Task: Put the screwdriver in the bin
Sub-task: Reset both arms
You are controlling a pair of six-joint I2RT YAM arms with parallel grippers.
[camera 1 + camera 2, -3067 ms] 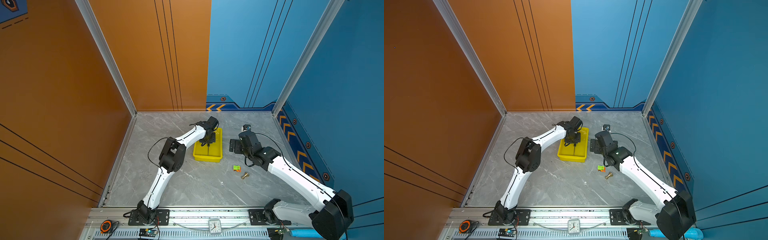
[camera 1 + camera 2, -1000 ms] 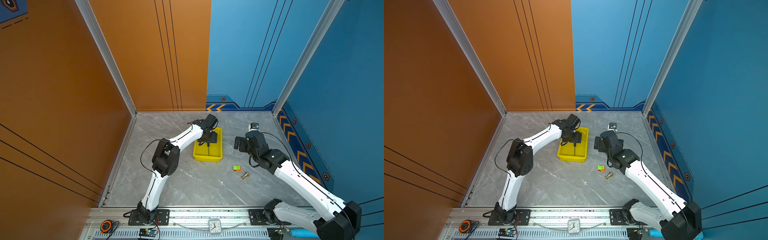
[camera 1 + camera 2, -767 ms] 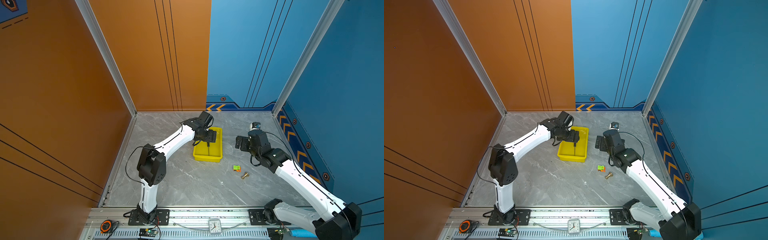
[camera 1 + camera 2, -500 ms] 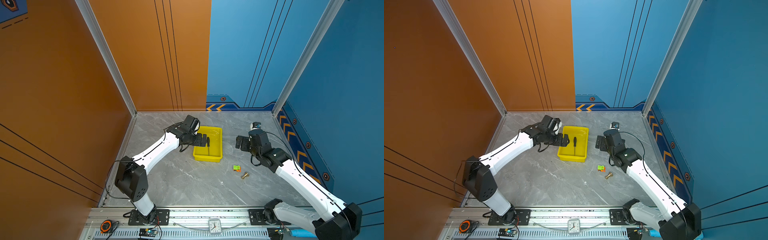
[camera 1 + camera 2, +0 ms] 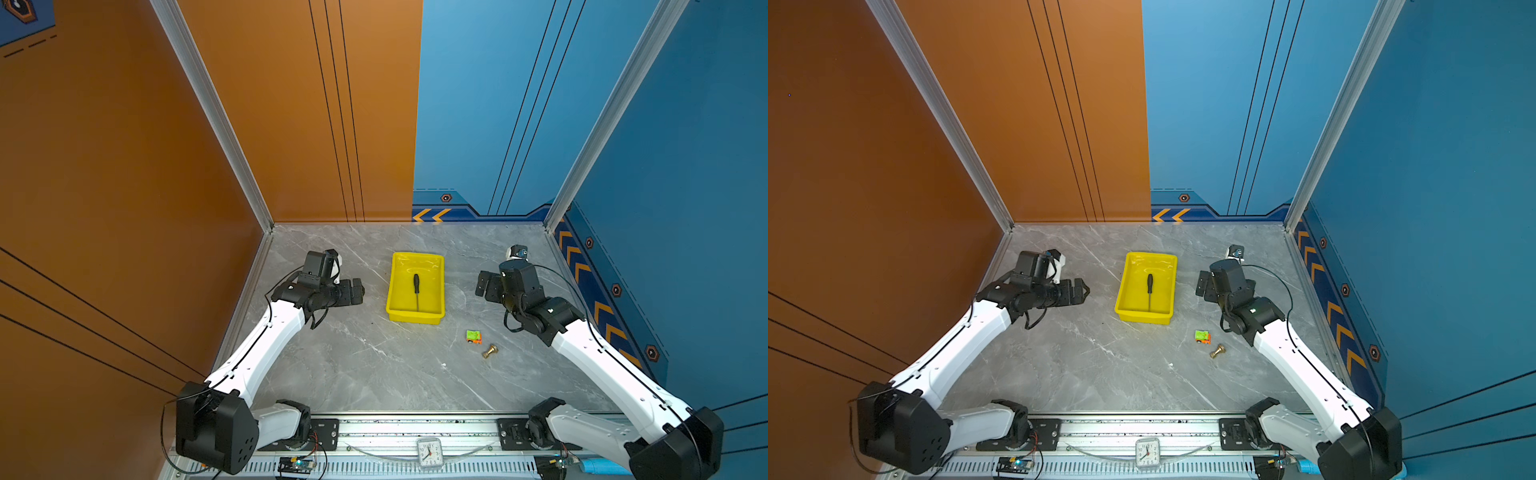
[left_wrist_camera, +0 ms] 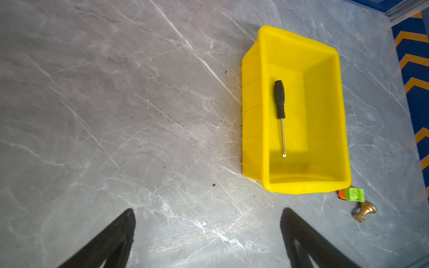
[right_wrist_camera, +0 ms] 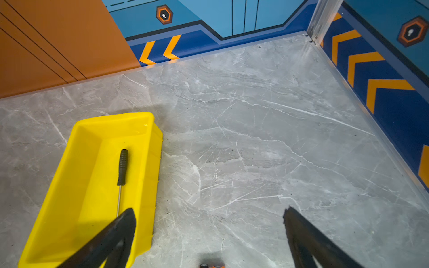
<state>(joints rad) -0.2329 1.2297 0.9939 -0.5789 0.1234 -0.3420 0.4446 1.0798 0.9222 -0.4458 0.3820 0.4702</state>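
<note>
Screwdriver (image 5: 416, 289) lying inside the yellow bin (image 5: 393, 291), both hands off it.
It lies flat on the bin's floor, handle far, shaft pointing near. The left hand (image 5: 360, 289) hangs left of the bin and the right hand (image 5: 483, 286) right of it, each with fingers spread wide, gripping nothing, above the grey tabletop (image 5: 374, 365).

Lit brightly from above; cast soft shadows beside the bin (image 7: 116, 115); glared off its glossy far wall; looked mostly sharp.
</note>
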